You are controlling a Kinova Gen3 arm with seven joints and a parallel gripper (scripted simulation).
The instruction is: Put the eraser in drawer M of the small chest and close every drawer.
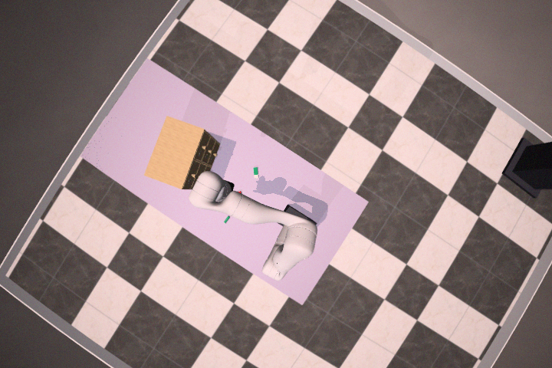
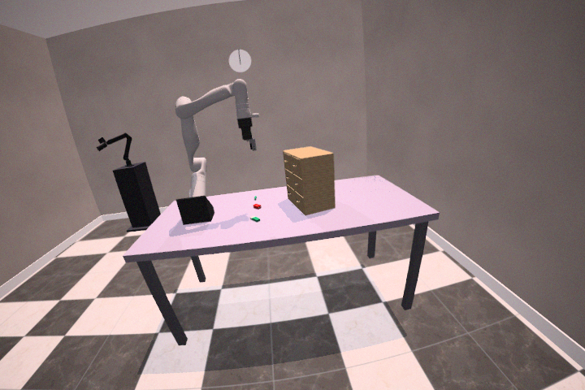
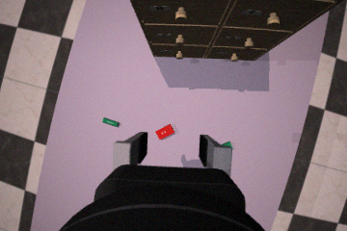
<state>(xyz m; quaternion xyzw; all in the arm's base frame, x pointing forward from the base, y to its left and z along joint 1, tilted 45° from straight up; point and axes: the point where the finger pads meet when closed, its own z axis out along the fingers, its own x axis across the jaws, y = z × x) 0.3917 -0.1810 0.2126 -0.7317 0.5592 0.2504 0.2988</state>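
Note:
The small chest (image 1: 172, 152) (image 2: 319, 184) (image 3: 220, 36) stands upright on the table, light wood with a dark front. Its drawers, in two columns of three with knobs, look pushed in. The letters cannot be read. A green block with a white end (image 1: 255, 172) (image 2: 255, 219), which looks like the eraser, lies flat before the chest; in the wrist view only a green corner (image 3: 227, 144) shows past the right finger. My gripper (image 2: 253, 149) (image 3: 173, 144) is open and empty, high above the table, near the height of the chest's top. Its fingertips are hidden in the top view.
A red block (image 2: 257, 206) (image 3: 165, 132) lies between the eraser and a small green piece (image 1: 227, 219) (image 2: 255, 197) (image 3: 111, 122). A black box (image 2: 194, 210) stands near the arm's base on the pink table (image 1: 124, 103) (image 2: 371, 197). A black pedestal (image 2: 136, 197) stands beyond the table.

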